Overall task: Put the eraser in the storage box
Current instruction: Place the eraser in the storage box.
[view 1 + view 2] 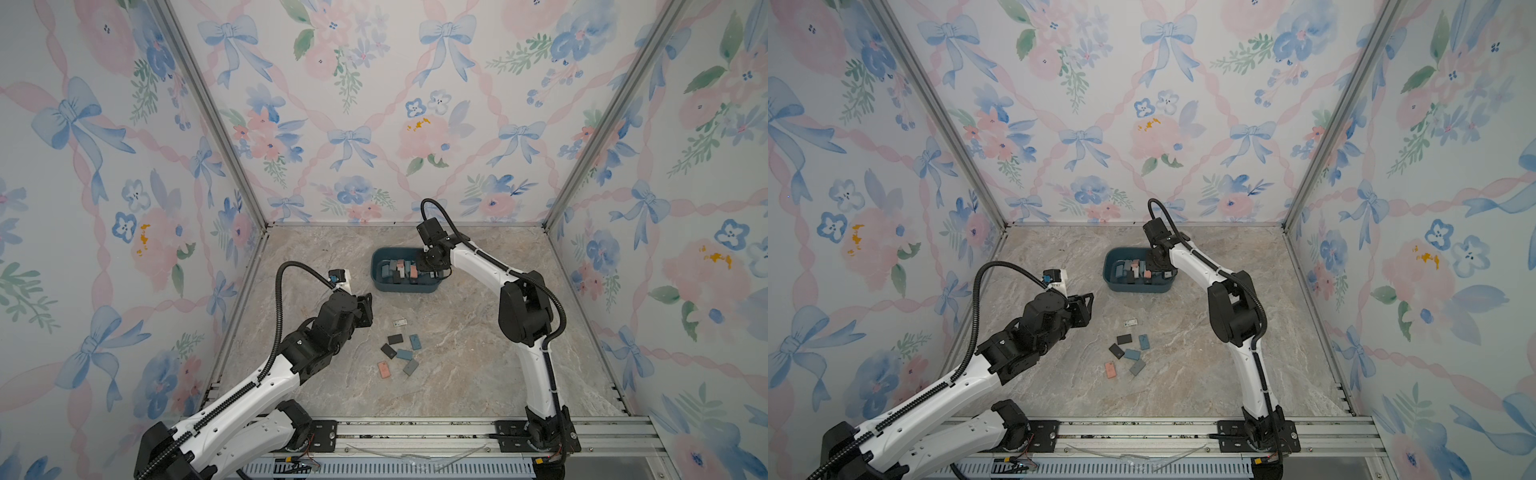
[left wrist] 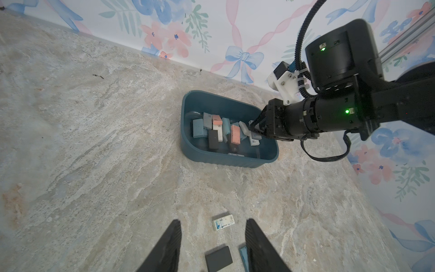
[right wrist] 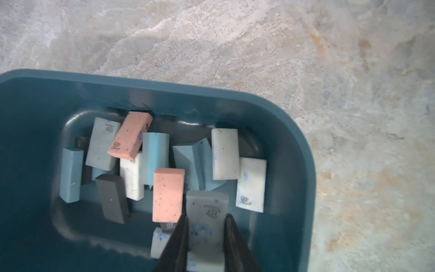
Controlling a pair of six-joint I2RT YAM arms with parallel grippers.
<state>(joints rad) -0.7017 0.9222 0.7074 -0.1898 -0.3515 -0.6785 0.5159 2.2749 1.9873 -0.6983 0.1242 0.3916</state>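
Gripping a grey eraser (image 3: 208, 205), the right end effector (image 3: 206, 217) hangs inside the storage box (image 3: 303, 160); the left end effector (image 2: 213, 223) stands parted and empty above loose erasers (image 1: 404, 354) on the surface (image 1: 457, 374).

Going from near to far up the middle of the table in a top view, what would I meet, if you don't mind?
pink eraser → middle blue eraser → white wrapped eraser → storage box

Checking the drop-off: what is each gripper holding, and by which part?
The right gripper pinches a grey eraser by its two long sides, over the storage box. The left gripper is open and holds nothing.
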